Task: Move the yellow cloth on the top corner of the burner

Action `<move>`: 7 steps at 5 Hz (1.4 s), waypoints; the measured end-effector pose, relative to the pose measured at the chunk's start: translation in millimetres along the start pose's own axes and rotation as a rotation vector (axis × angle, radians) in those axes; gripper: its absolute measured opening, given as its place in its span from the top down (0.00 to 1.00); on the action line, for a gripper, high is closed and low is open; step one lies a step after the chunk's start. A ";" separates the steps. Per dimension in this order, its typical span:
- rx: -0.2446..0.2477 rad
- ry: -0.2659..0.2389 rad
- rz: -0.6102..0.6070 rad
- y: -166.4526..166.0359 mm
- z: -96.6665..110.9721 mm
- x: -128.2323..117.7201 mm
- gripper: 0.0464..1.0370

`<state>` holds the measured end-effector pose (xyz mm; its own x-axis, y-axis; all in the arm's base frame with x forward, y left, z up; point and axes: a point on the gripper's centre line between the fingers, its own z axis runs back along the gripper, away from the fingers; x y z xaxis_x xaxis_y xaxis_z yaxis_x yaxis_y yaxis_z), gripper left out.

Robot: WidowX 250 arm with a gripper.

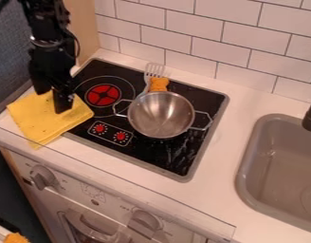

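A little orange thing is sitting in front of the toy oven. The yellow cloth is lying on the worktop's left end, covering part of the burner's left edge. The black end effector is hanging over the cloth; I cannot tell how open it is or if it is holding any cloth.

No words or numbers can be read; the small marks on the oven front and around the red dials are too tiny to make out.
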<state>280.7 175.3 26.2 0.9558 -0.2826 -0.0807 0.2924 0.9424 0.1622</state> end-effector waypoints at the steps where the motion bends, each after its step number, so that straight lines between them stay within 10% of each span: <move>1: -0.002 0.036 -0.010 2.1 -9.7 10.4 0.04; 4: 0.036 -0.020 -0.065 3.0 -9.7 52.5 0.04; 7: 0.058 -0.140 -0.291 2.2 -0.2 148.3 0.04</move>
<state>423.1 135.5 14.4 0.8258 -0.5639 0.0034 0.5509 0.8080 0.2087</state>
